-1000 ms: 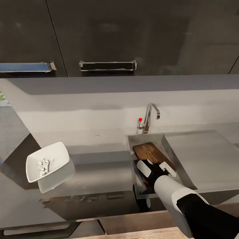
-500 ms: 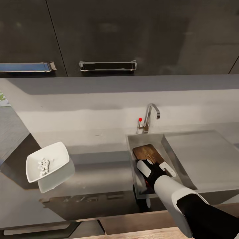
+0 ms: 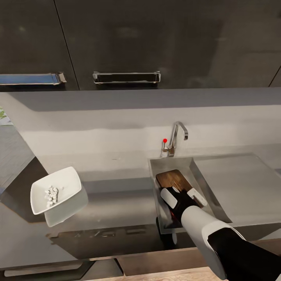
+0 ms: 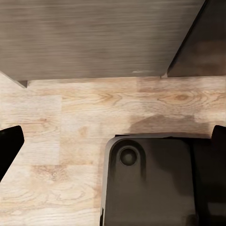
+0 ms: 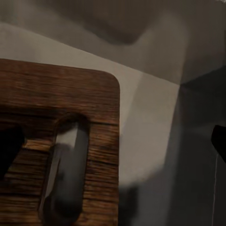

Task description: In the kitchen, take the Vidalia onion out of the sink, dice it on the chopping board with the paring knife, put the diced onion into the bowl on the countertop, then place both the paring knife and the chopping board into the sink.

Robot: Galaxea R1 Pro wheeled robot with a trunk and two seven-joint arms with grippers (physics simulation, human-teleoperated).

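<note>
Right tool (image 3: pixel 183 194) is seen reaching down into the sink (image 3: pixel 156 171), its white fingers (image 3: pixel 168 197) spread apart over the near end of the chopping board (image 3: pixel 173 178). In the right wrist view the dark fingertips are seen wide apart at either edge, with the board's slotted end (image 5: pixel 66 165) between them; whether the board is actually touched cannot be told. The board is lying inside the basin, directly beneath and beyond the tool, its far end pointing toward the chrome tap (image 3: pixel 177 136) with the red knob (image 3: pixel 165 140). A small red patch is glimpsed just under the tool's wrist, too hidden to be identified. No brand, label or writing can be read anywhere.

Well to the tool's left, on the grey worktop (image 3: pixel 117 203), the white bowl (image 3: pixel 54 189) is found, with the diced onion (image 3: pixel 51 195) clustered inside it.

Left tool (image 4: pixel 113 146) is shown with its dark fingertips (image 4: pixel 9 146) wide apart and nothing between them, above a wooden floor (image 4: pixel 70 117) and a dark part of the robot's base (image 4: pixel 150 183).
</note>
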